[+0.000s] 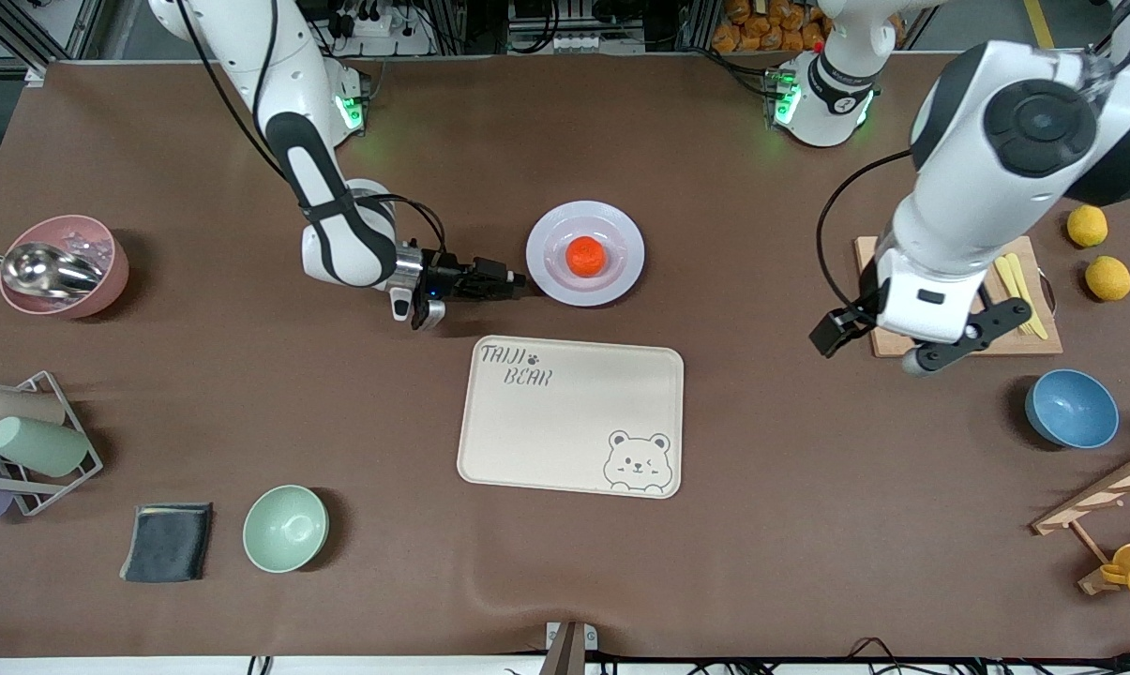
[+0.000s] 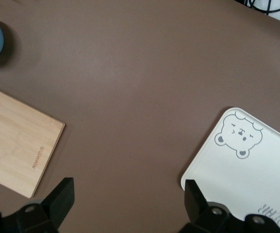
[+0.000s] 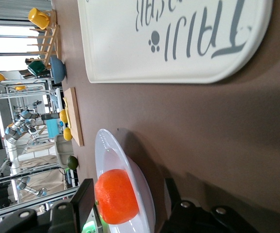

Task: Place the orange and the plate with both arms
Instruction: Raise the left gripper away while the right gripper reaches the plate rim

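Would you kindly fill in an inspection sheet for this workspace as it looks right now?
Surface: brown table cover, slightly wrinkled at the edge nearest the front camera.
Job's things: orange sits in the plate; the bear tray lies nearer the camera.
Clutter: pink bowl with scoop, cup rack, grey cloth, green bowl, blue bowl, cutting board, two lemons.
Grippers: right gripper low at the plate's rim, fingers either side of it, not yet closed; left gripper open, moving over the cutting board's edge.
Cables: black cables along both arms.
Surroundings: wooden stand, frame rails.
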You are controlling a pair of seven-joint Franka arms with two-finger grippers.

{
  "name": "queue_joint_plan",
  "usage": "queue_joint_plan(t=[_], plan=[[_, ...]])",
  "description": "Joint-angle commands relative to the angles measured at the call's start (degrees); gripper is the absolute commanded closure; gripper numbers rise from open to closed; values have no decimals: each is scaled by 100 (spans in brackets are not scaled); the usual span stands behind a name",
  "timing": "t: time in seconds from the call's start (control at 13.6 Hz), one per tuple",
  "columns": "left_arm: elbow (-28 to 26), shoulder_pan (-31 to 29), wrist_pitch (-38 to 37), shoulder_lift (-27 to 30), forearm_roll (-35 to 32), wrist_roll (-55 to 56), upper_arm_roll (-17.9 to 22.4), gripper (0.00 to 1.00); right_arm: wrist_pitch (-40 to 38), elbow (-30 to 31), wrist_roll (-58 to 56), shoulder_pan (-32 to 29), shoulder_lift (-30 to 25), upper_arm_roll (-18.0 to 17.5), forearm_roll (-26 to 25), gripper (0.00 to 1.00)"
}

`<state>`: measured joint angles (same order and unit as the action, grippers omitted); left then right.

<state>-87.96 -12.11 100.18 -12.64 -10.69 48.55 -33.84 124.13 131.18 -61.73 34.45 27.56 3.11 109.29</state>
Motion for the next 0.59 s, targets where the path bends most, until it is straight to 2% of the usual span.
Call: queue_joint_plan(t=[0.0, 0.15, 0.22, 0.52], plan=[[253, 76, -534, 305, 356, -563, 305, 0, 68, -57, -137, 149, 74, 40, 320, 35], [236, 1039, -640, 464, 584, -1527, 1698, 0, 68, -57, -164, 255, 92, 49, 461, 40], [236, 1148, -736, 551, 768, -2081, 2071, 0, 68, -57, -173, 299, 92, 49, 497, 41], [175, 991, -825, 736, 928, -2946, 2399, 0, 68, -57, -374, 361, 206, 49, 655, 44]])
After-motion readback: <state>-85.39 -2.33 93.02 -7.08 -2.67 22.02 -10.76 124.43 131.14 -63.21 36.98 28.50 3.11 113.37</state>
